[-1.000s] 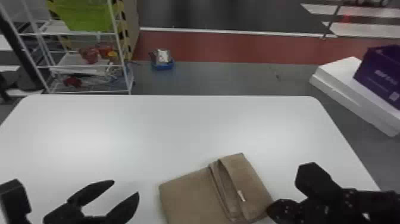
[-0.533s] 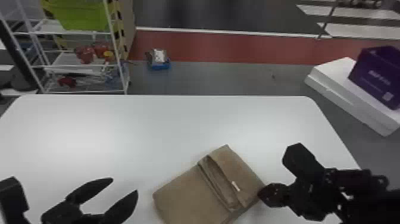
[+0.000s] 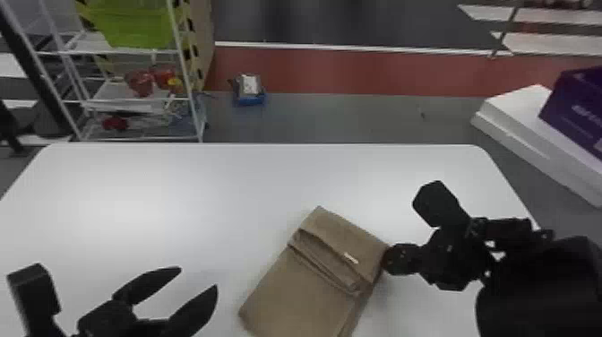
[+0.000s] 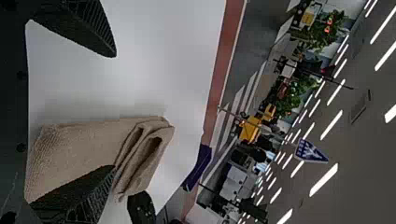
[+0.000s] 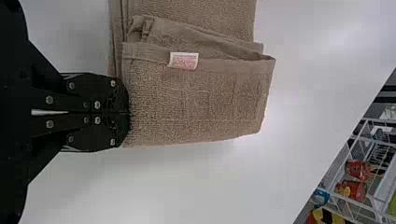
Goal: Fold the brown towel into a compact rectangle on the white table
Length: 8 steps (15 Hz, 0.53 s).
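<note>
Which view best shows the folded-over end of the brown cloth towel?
The right wrist view: the folded-over end is close, its white label clear. The head view shows it smaller; the left wrist view, its looped layers.

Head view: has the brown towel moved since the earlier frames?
Yes. The brown towel has turned: its far corner has swung to the robot's left and closer to the white table's far edge.

The towel point(image 3: 295, 291) was brown, its label point(image 5: 183, 60) white with red print. The table point(image 3: 179, 192) was plain white; the left gripper point(image 3: 197, 278) and right gripper point(image 3: 389, 260) were black. The wire rack point(image 3: 189, 89) was white, the bin point(image 3: 134, 27) lime green. The floor point(image 3: 358, 116) was grey, with a red band point(image 3: 358, 69) and white line point(image 3: 358, 46); the box point(image 3: 578, 107) was purple.
</note>
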Tool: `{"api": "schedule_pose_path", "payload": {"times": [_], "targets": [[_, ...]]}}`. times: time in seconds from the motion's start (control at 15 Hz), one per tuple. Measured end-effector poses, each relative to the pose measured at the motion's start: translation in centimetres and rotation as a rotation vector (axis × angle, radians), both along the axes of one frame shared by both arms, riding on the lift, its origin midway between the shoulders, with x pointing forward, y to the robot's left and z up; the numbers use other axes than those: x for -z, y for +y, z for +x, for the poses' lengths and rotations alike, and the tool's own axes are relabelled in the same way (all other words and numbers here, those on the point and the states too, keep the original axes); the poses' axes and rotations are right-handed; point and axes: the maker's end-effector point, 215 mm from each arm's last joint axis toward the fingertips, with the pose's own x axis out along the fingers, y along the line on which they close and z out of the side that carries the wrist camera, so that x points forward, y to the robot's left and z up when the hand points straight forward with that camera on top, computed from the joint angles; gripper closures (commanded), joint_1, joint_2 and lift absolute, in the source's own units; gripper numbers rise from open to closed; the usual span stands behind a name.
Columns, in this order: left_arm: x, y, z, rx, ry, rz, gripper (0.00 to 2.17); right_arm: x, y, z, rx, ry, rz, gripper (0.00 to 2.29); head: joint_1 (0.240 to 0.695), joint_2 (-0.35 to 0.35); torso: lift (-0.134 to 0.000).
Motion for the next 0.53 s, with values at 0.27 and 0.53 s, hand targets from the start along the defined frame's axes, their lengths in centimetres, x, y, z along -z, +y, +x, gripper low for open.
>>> {"api": "schedule_pose_path", "payload": {"times": [0.27,0.53], "targets": [[0.3,0.1,0.0,-0.002,0.005,-0.002,0.03,-0.3,2.4,3.1,0.000,-0.031,-0.002,2.18,0.695,0.002,-0.123],[0.2,0.4,0.0,-0.004,0.004,-0.006,0.03,0.3,5.3,5.8,-0.005,-0.050,-0.016,2.18,0.695,0.044,-0.123]]}}
